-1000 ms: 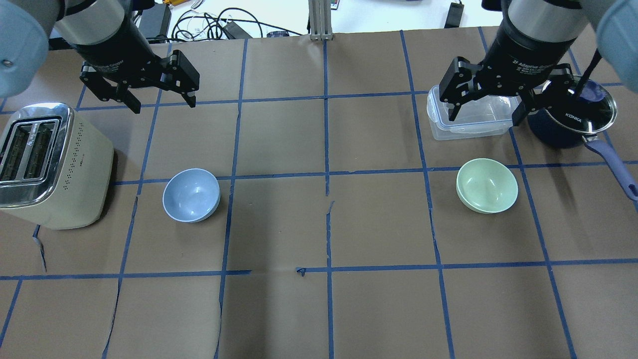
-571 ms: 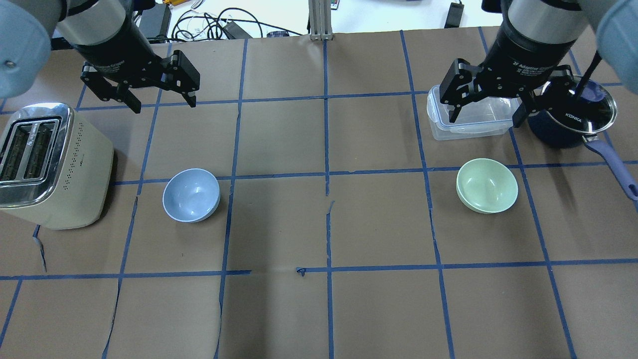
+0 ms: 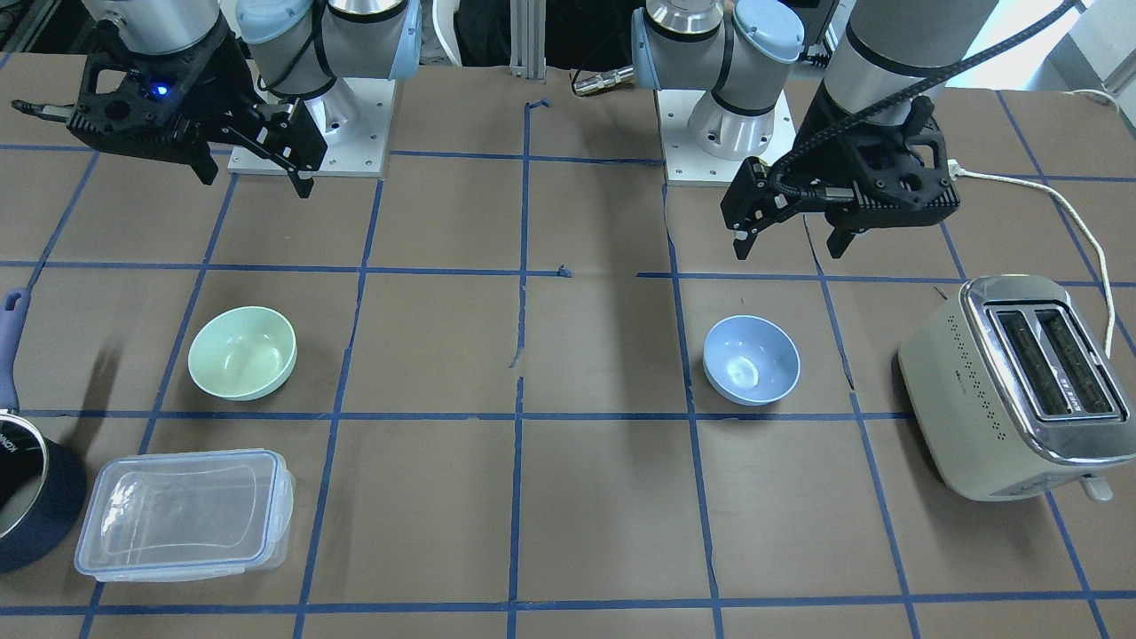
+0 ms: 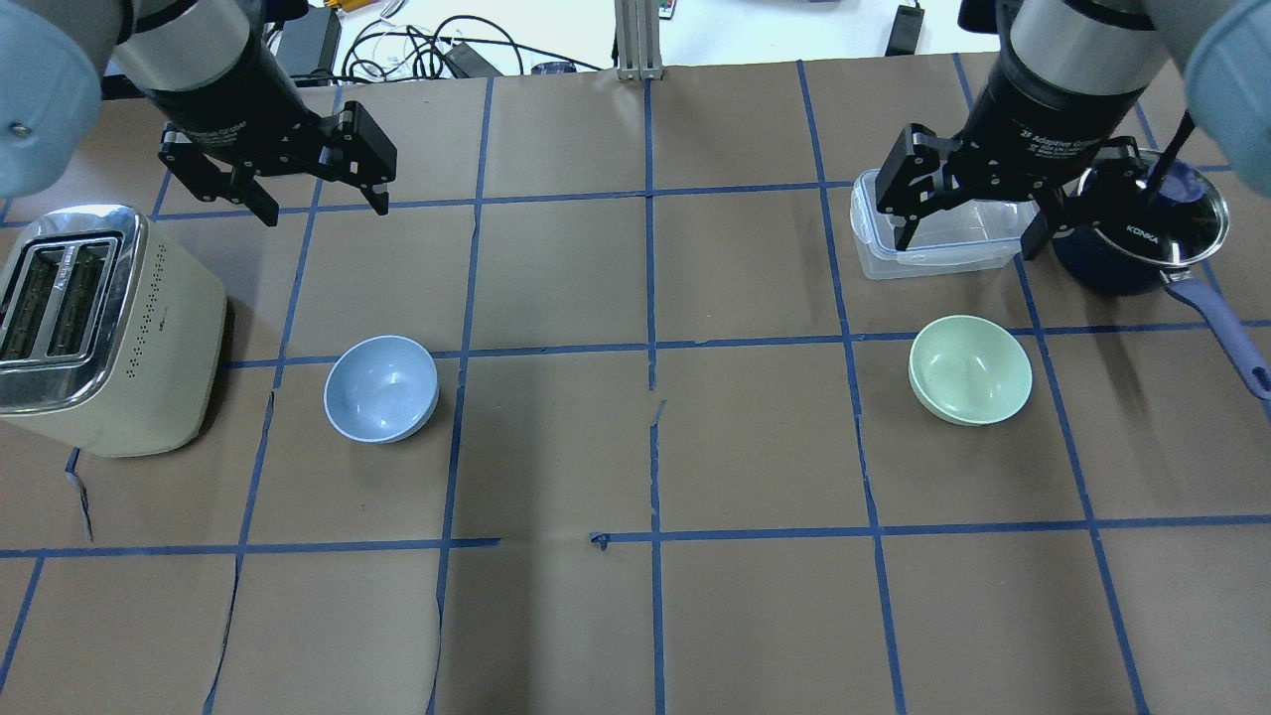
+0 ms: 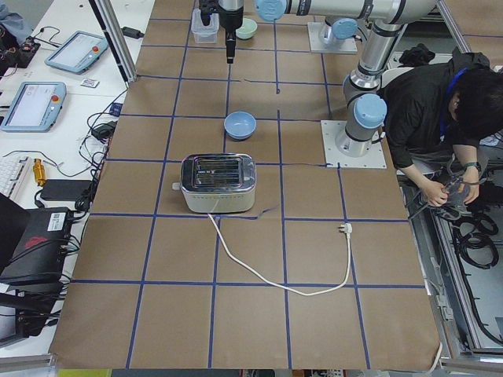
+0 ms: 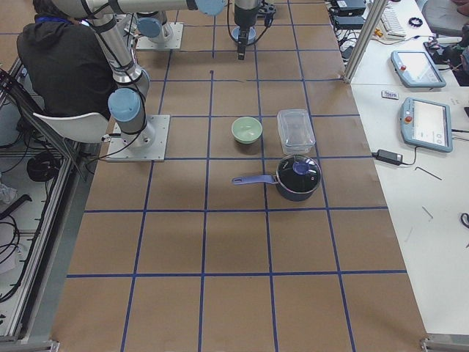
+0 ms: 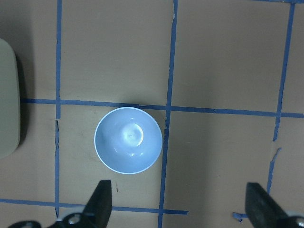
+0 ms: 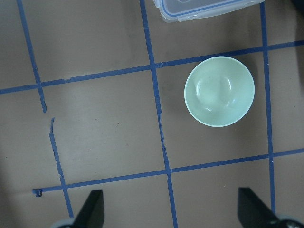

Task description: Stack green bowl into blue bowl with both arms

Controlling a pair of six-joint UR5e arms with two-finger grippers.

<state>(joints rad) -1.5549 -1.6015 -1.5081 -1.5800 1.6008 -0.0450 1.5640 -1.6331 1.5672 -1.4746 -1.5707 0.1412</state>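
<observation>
Two hands, left hand (image 4: 326,214) and right hand (image 4: 965,248), hang spread and empty. On the worktop (image 4: 755,447), the green bowl (image 4: 970,369) sits at 3 o'clock and the blue bowl (image 4: 381,388) at 9. The right hand should straddle the green rim squarely.

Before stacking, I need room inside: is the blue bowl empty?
Empty. The blue bowl stands upright; the left wrist view shows only its bare glossy inside.

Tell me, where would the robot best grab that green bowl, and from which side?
Probably its rim, from straight above. The green bowl sits upright and open, with a thin wall, so one finger can drop inside and one outside. The open right gripper is the nearer one.
</observation>
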